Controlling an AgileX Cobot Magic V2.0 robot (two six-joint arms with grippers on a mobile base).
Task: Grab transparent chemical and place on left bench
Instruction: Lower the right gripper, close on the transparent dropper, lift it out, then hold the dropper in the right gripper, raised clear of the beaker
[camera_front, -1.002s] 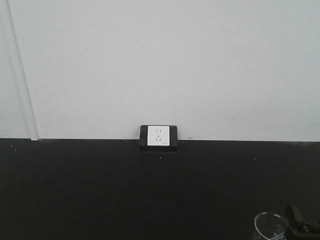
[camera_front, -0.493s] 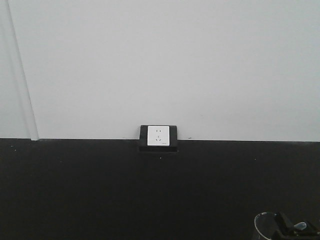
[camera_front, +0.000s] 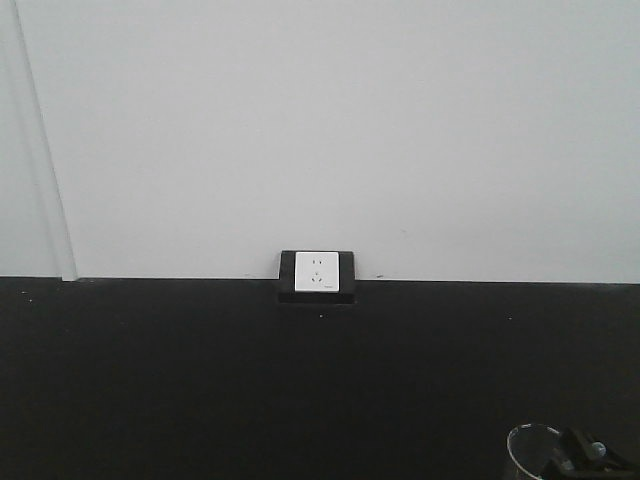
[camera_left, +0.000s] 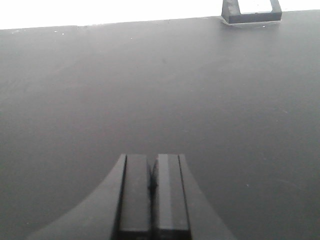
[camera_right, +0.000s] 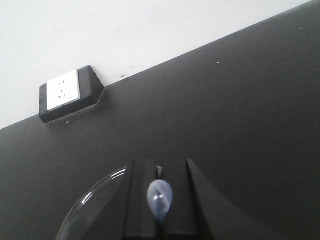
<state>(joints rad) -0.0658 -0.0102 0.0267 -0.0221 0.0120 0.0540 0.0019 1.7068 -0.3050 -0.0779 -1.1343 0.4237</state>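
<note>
The transparent chemical (camera_right: 159, 199) shows as a clear, bluish squeeze bulb pinched between the dark fingers of my right gripper (camera_right: 159, 167), which is shut on it. The rest of the pipette is hidden below the fingers. In the front view the same bulb (camera_front: 597, 451) and right gripper (camera_front: 588, 458) sit at the bottom right corner, just right of a clear glass beaker (camera_front: 528, 452). My left gripper (camera_left: 153, 161) is shut on nothing, hovering over the black counter (camera_left: 150, 90). The left bench is out of view.
The beaker's rim (camera_right: 90, 205) curves just left of my right fingers. A white wall socket in a black housing (camera_front: 317, 271) stands at the back of the counter against a plain white wall; it also shows in both wrist views, socket (camera_right: 62, 90) and housing (camera_left: 251, 11).
My right gripper has shifted slightly left and down beside the beaker, and the clear bulb now shows between its fingers. The left arm has not moved.
</note>
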